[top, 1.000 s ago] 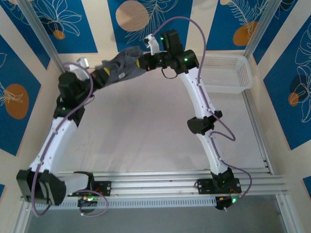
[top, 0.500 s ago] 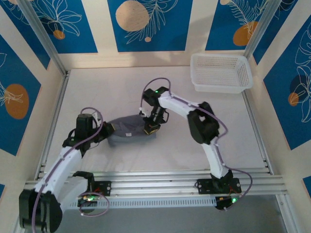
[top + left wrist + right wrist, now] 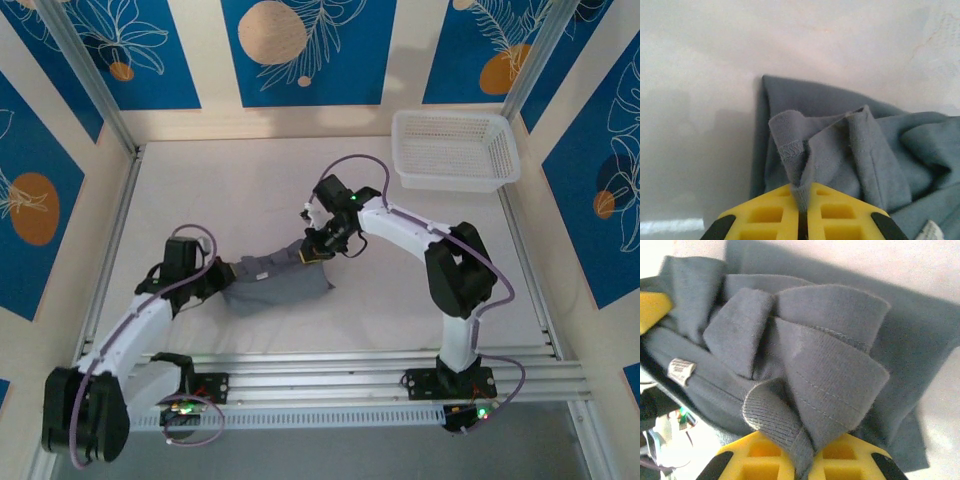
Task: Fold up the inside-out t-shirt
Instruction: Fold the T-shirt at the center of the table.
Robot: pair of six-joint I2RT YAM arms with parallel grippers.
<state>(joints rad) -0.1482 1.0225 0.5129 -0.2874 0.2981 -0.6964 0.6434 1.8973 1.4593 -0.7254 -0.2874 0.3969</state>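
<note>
The inside-out t-shirt point(image 3: 283, 284) is a bunched slate-grey cloth low over the middle of the white table, stretched between both arms. My left gripper point(image 3: 232, 270) is shut on its left end; in the left wrist view a hemmed fold of the t-shirt point(image 3: 850, 145) is pinched between the yellow fingers point(image 3: 765, 212). My right gripper point(image 3: 313, 253) is shut on its upper right end; in the right wrist view a ribbed edge of the t-shirt point(image 3: 830, 370) runs down between the yellow fingers point(image 3: 850, 460). A small white label point(image 3: 681, 371) shows on the cloth.
A white plastic basket point(image 3: 456, 150) stands at the back right of the table. Aluminium rails point(image 3: 330, 375) run along the near edge, and blue patterned walls close in the sides and the back.
A second ago both arms held the t-shirt high at the back. They have brought it down towards the table's middle, and since half a second ago the right gripper has shifted slightly back and right.
</note>
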